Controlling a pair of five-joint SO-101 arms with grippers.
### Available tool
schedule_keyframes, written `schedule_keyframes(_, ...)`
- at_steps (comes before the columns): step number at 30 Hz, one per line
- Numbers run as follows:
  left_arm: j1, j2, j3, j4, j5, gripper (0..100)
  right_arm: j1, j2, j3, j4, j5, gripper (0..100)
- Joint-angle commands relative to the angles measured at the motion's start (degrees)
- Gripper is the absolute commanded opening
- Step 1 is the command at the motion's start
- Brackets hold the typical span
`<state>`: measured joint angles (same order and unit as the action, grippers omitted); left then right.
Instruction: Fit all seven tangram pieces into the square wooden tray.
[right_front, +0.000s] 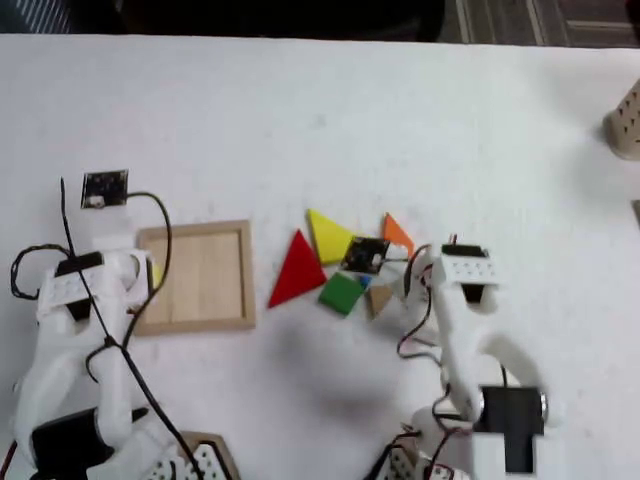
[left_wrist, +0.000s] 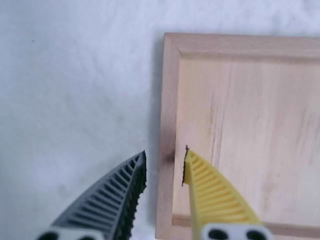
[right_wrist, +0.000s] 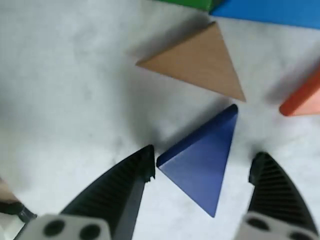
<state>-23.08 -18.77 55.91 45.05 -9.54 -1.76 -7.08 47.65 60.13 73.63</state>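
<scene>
both arms bent low over the white table (right_front: 300, 120)
lower left, left gripper (left_wrist: 165, 156) spread astride the square wooden tray (left_wrist: 240, 125) rim; lower right, right gripper (right_wrist: 203, 161) spread around the dark blue triangular piece (right_wrist: 200, 150).

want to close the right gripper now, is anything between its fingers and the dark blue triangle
Nothing visible is. The right gripper is open with the dark blue triangle lying on the table between its fingers, bare table on both sides. The tan triangle and orange piece lie beyond it, outside the gap.
</scene>
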Motion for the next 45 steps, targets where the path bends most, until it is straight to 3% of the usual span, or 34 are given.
schedule_keyframes(1, -0.3, -2.4, -0.4, -1.7, -0.4, 15, 1.3, 3.6, -6.4, 4.7, 0.1, 24.6)
schedule_keyframes(5, -0.3, -2.4, -0.5, -1.7, -0.4, 15, 1.6, 4.5, -7.2, 5.1, 0.1, 12.8)
schedule_keyframes(11, -0.3, -2.4, -0.5, -1.7, -0.4, 15, 1.6, 4.5, -7.2, 5.1, -0.3, 11.5)
schedule_keyframes(18, -0.3, -2.4, -0.5, -1.7, -0.4, 15, 0.9, 4.4, -11.2, 6.4, -12.8, 6.8)
schedule_keyframes(28, -0.4, -2.4, -0.5, -1.7, -0.4, 15, 0.5, 4.4, -21.3, 18.9, -25.7, 6.6)
schedule_keyframes(38, -4.6, -2.4, -2.1, -2.2, 0.4, 15, -15.0, 4.4, -28.8, 23.7, -37.8, 6.6)
schedule_keyframes(45, -13.1, -2.3, -4.5, -4.7, 10.9, 15, -30.2, 5.2, -38.2, 22.6, -48.0, 6.7)
